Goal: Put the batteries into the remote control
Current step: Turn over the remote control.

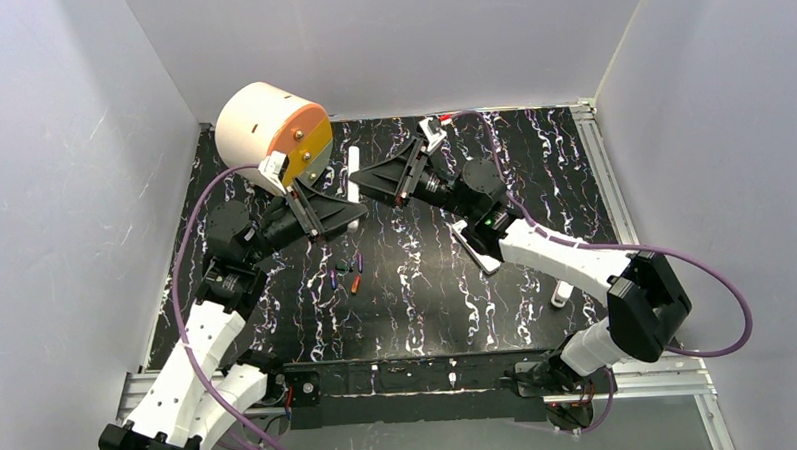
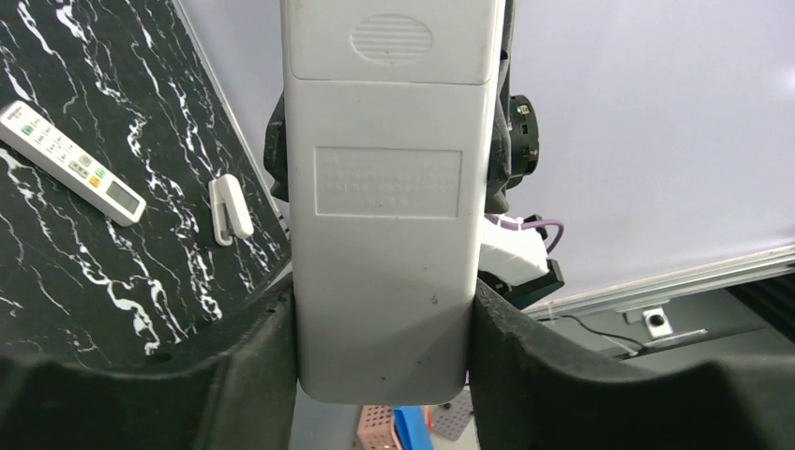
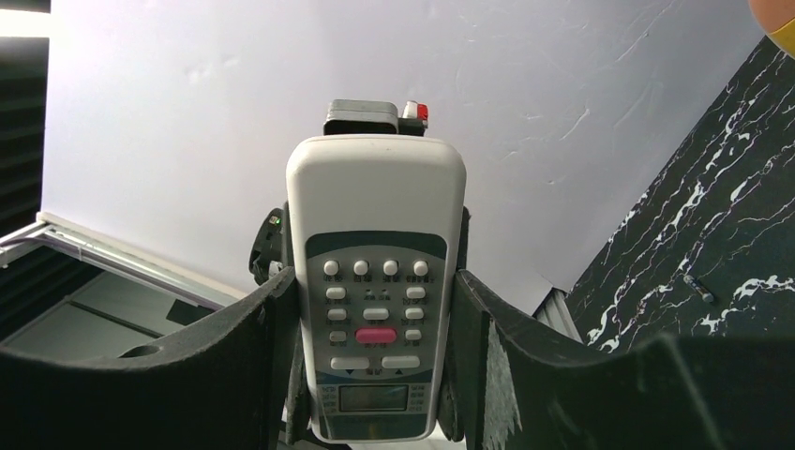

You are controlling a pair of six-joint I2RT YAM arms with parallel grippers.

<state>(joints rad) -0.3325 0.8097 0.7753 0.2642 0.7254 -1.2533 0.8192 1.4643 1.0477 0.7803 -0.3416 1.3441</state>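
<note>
Two grips on one white remote control [image 1: 354, 173], held clear of the black marbled table [image 1: 428, 314] toward its far left. From one side, clamped across the long edges by the left gripper [image 2: 380, 309], black fingers [image 2: 244, 361] pressed flush to both flanks, plain back with a ribbed oval patch facing that wrist camera. From the opposite side, pinched the same way by the right gripper [image 3: 372, 281], button face with a pink key and a small display facing the right wrist camera. On the table below and nearer the arm bases, loose batteries [image 1: 356, 284]: purple, red-orange and darker ones, close together, lying flat, apart from both grippers and from the held remote. Partly under the right forearm, a second white remote [image 2: 70, 161], flat and face up, green keys and a grey screen showing; near it but not touching, a small white cover-like piece [image 2: 229, 209]. In the far left corner, a cream cylinder [image 1: 271, 129] with an orange end face, just behind the left wrist.
</note>
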